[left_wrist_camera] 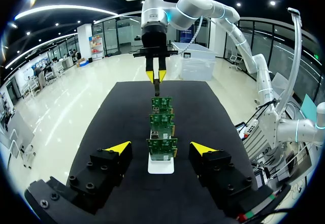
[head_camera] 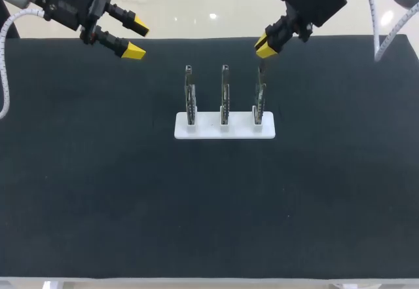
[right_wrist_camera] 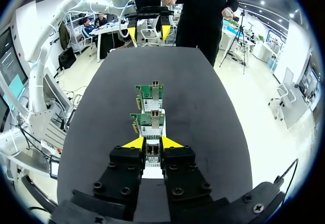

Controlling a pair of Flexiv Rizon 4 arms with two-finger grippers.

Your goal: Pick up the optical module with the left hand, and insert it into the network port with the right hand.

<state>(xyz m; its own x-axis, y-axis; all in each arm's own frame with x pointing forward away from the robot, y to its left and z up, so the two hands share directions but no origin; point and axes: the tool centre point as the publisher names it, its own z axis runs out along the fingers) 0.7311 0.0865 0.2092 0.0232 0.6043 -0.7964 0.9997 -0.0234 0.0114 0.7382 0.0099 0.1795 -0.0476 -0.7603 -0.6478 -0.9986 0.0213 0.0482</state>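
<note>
Right wrist view first. The right tool (right_wrist_camera: 153, 144) is pinched narrow on the module (right_wrist_camera: 152, 152), a slim metal piece clamped between the two yellow tips and pointing down. So the module is off the desk, in the right tool, just above the nearest of three upright boards.

That nearest board (head_camera: 260, 99) stands at the right end of the white base (head_camera: 224, 126). Its port is hidden under the tool here and too small to make out from overhead. Beyond it comes the middle board (right_wrist_camera: 149, 125), then the last board (right_wrist_camera: 150, 94), all in one row on the dark desk (head_camera: 98, 191).

The step in hand looks like the insertion itself, and it's a fussy one. The module should be plumb and lined up with the port's opening before any push. From above it appears to hang right over the board's top edge, apart from it as far as I can tell. Go down straight and slow, I'd say, because a sideways nudge could tip the thin board or rock the base.

Now the pose: the right arm comes in from the right corner, wrist angled down over the row. At the far end of the desk, the left tool (head_camera: 137, 38) hangs wide open, holding nothing, well apart from the boards.
</note>
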